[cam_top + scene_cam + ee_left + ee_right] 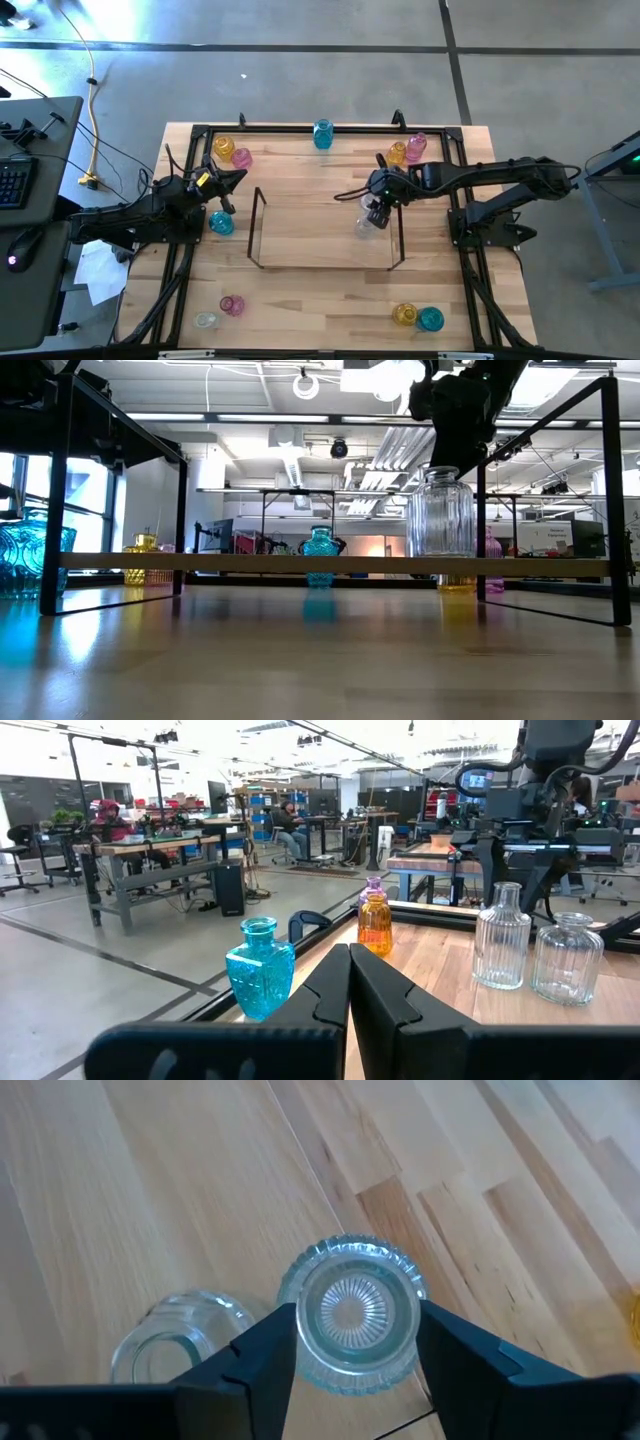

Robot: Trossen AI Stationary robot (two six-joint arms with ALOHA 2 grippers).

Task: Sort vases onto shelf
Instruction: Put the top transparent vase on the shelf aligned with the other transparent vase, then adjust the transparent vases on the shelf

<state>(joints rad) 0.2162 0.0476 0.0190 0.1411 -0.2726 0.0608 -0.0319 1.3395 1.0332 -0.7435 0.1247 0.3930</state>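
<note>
- Clear glass vase [444, 512] stands upright on the shelf [300, 563], at its right end in the low view.
- From above, the shelf [325, 228] sits mid-table, and the right gripper [376, 212] hangs over its right end, directly above that vase.
- Right wrist view looks straight down the vase's mouth [350, 1323]; the right gripper [352, 1342] has its two fingers [262, 1355] parted on either side of the vase, each showing a thin gap, so it is open and not clamping.
- A second clear vase [170, 1342] shows just beside the first, lower left of that frame.
- Left gripper [235, 178] rests at the table's left side, near a teal vase [221, 223]; its fingers [325, 995] are pressed shut and empty.
- Other vases stay off the shelf: a teal one [322, 133] at the top-centre edge, yellow and pink pairs at upper left [232, 152] and upper right [407, 149], and pairs at lower left [220, 312] and lower right [418, 317].
</note>
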